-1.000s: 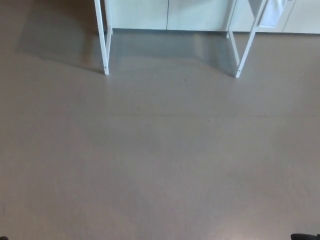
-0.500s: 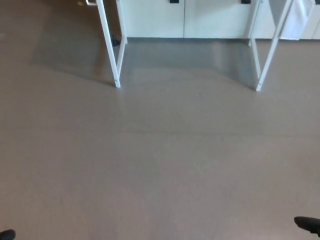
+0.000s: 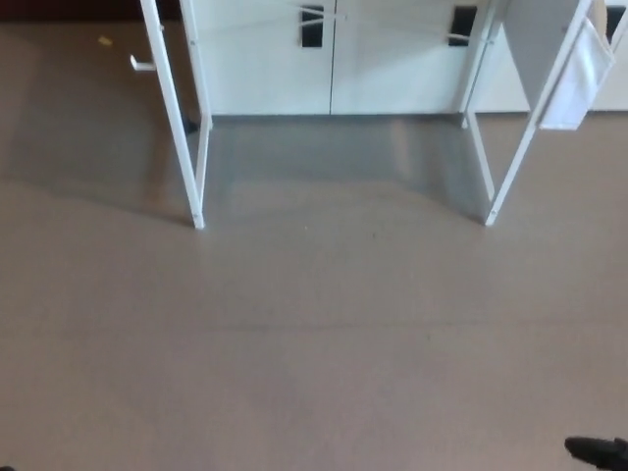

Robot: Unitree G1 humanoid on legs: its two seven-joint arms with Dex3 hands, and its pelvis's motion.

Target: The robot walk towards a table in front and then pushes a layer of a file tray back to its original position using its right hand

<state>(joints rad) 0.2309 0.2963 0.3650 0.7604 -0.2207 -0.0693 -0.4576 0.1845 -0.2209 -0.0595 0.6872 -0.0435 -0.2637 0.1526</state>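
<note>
file tray: nowhere in the head view right now. No tray, no layer, no table top showing, so I can't say where it sits or how far the layer sticks out. My guess is it's up on the table, above the top edge of the picture.
table: only the white legs show, a left leg frame (image 3: 182, 118) and a right one (image 3: 525, 128). Thin straight metal-looking tubes, painted white, slanting a bit as they go down to the floor.
hands: neither hand is showing, so I can't tell what the fingers are doing, open or clenched. There's just a small dark blob (image 3: 599, 452) in the bottom right corner, too little of it to say what part of the robot it is.
behind the table: pale cabinet fronts (image 3: 265, 59) with dark rectangular handles, flat and smooth.
hanging bit: a white sheet or cloth-like piece (image 3: 574, 83) beside the right leg, can't tell the material.
floor: grey-brown floor (image 3: 314, 334), smooth, slightly glossy with soft reflections under the table.
risk: still a walk-up stage I reckon. If the approach drifts sideways, a foot or knee could clip one of those skinny legs and jolt the table.
risk 2: stopping too far back means the right hand's push falls short or lands crooked.
</note>
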